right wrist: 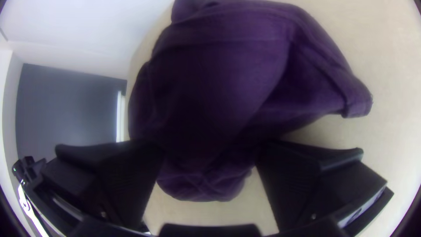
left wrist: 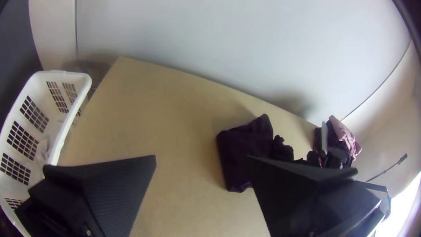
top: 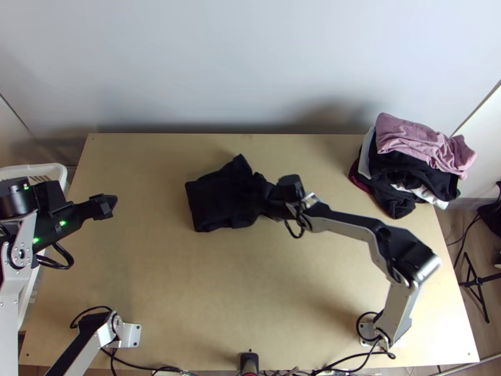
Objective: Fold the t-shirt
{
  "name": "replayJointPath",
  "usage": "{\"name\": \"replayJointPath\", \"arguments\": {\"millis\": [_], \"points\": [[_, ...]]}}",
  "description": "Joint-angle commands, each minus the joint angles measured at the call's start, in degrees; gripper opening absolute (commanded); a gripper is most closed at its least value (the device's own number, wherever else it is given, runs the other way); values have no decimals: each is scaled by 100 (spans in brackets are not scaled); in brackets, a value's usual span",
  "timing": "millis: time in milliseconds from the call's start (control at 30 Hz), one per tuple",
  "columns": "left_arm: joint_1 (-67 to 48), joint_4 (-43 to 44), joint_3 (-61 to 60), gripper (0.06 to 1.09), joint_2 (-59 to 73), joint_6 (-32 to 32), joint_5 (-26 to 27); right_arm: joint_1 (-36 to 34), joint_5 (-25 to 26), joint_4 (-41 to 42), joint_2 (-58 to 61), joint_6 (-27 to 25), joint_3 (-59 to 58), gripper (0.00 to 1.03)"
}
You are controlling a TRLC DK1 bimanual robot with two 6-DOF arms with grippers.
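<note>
The dark t-shirt (top: 219, 199) lies as a compact folded bundle near the middle of the table, a corner pointing toward the wall and its right part bunched. At that right part is my right gripper (top: 270, 195). Purple-looking cloth (right wrist: 219, 83) spreads beneath and between the wide-apart fingers of my right gripper (right wrist: 210, 158) in its wrist view. Over the table's left side, well apart from the shirt, is my left gripper (top: 108, 205). The left wrist view has the shirt (left wrist: 237, 153) beyond the open left gripper (left wrist: 201, 162), nothing between its fingers.
A pile of clothes (top: 426, 147), pink on top with dark and white pieces below, sits at the table's back right. A white basket (left wrist: 70, 118) stands beside the left edge. Behind the table rises a pale wall. Cables run along the near edge (top: 250, 365).
</note>
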Motion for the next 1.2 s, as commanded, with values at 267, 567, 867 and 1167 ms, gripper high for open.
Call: {"name": "replayJointPath", "arguments": {"millis": [267, 567, 867, 1167], "points": [[400, -32, -120, 104, 55, 349, 12, -61, -56, -1351, 183, -993, 1519, 3], [444, -6, -217, 104, 46, 358, 91, -816, 164, -2327, -1259, -2619, 1836, 3], [365, 117, -577, 104, 29, 314, 170, -2311, 208, -3047, -1593, -3200, 3312, 3], [251, 276, -762, 104, -33, 182, 275, -3620, 32, -3847, -1021, -3226, 5509, 3]]}}
